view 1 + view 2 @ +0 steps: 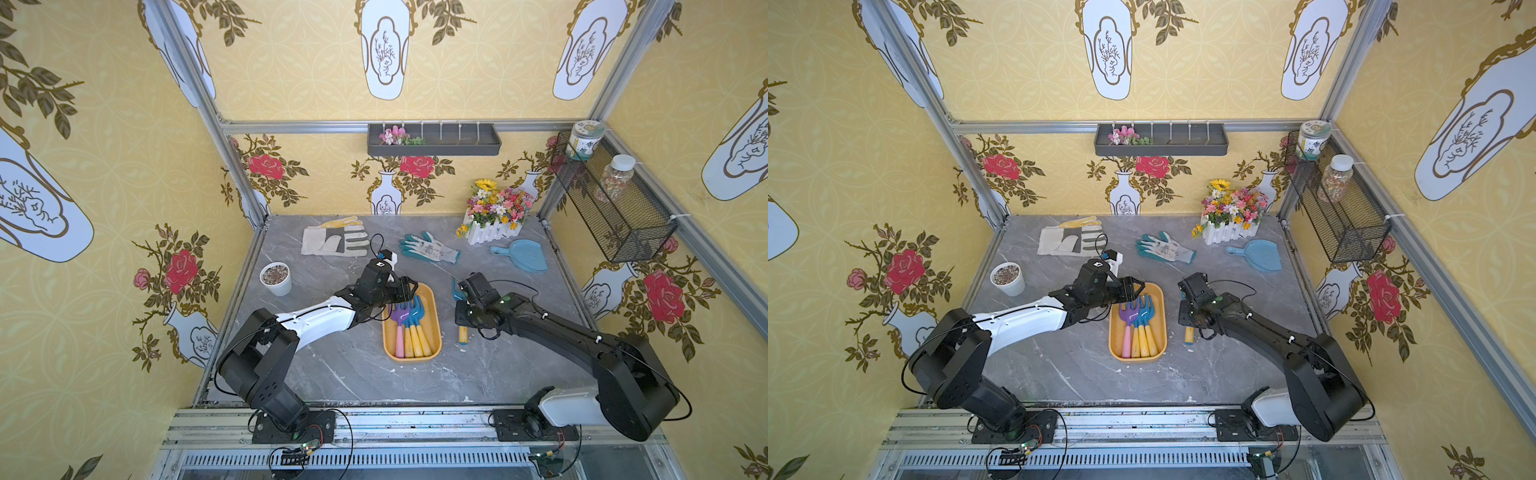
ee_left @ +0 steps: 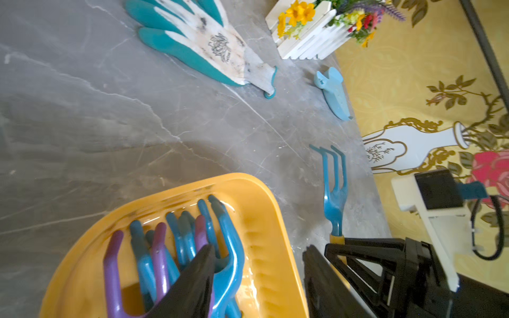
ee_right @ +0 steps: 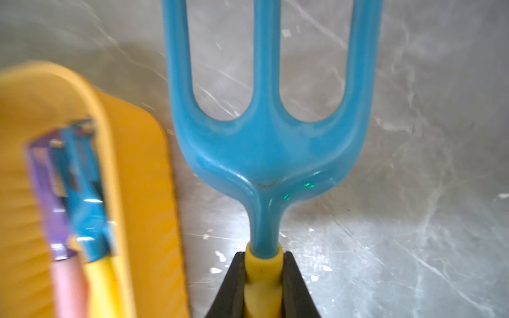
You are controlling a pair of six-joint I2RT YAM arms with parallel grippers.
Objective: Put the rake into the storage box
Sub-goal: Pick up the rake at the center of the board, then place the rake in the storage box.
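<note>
both arms mostly black, chunky rounded joints. left arm [image 1: 309, 321] has white forearm shell, right arm [image 1: 582, 336] white shell at the base link. thin black cables [image 2: 472, 236] loop outside; white camera bracket [image 2: 403, 194] with teal plug at wrist

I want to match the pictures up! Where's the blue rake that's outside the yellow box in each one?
In a top view: the blue rake, mostly under the right arm, just right of the storage box.
In a top view: same place, handle end showing.
Left wrist view: its whole head, beside the box's corner.
Right wrist view: huge and close, filling the middle.
Landmark: the storage box sits beside it in all four.
</note>
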